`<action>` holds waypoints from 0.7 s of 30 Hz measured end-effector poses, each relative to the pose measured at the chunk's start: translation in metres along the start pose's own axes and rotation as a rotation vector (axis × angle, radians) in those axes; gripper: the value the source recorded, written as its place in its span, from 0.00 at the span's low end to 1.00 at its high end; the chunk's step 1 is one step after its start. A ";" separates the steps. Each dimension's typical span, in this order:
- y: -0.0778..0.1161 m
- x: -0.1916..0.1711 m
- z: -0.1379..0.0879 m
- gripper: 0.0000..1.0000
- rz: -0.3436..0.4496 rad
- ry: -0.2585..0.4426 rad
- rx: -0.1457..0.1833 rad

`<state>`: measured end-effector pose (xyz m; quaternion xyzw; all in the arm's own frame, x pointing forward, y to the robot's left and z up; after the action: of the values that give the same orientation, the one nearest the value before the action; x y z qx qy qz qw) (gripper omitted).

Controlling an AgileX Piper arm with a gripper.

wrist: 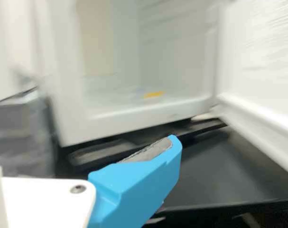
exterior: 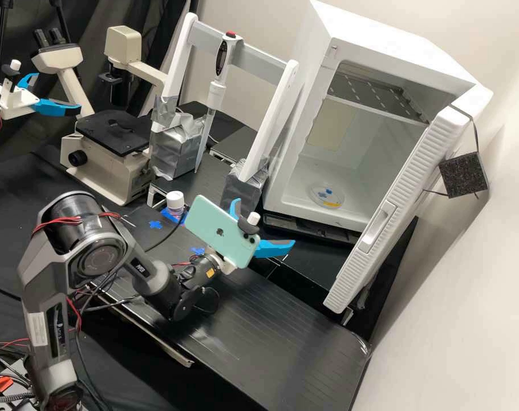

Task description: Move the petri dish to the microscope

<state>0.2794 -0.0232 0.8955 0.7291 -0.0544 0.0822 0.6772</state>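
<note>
Two blue fingers on your gripper (exterior: 264,223) are spread wide — outside the big white box (exterior: 379,43) — and your round dish (exterior: 327,196) sits on its floor.

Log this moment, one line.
gripper: open, holding nothing, outside white cabinet | petri dish: on cabinet floor | door: open | microscope: on bench | pickup: not yet made

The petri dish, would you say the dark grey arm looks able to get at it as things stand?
Probably yes: the dish lies inside the white cabinet, whose door stands open, and the open pincer faces that opening with nothing apparent between. It would likely have to clear the front lip.
</note>
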 end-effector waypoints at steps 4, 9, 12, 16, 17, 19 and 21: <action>0.019 0.023 0.016 1.00 0.049 -0.028 0.001; 0.036 0.065 0.026 1.00 0.062 -0.034 0.014; 0.047 0.093 0.027 1.00 0.061 -0.010 0.013; 0.052 0.122 0.030 1.00 0.017 -0.008 0.041; 0.053 0.130 0.030 1.00 0.001 0.001 0.047; 0.055 0.144 0.030 1.00 -0.030 0.017 0.040; 0.055 0.155 0.029 1.00 -0.041 0.032 0.023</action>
<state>0.4222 -0.0510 0.9770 0.7364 -0.0275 0.0806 0.6711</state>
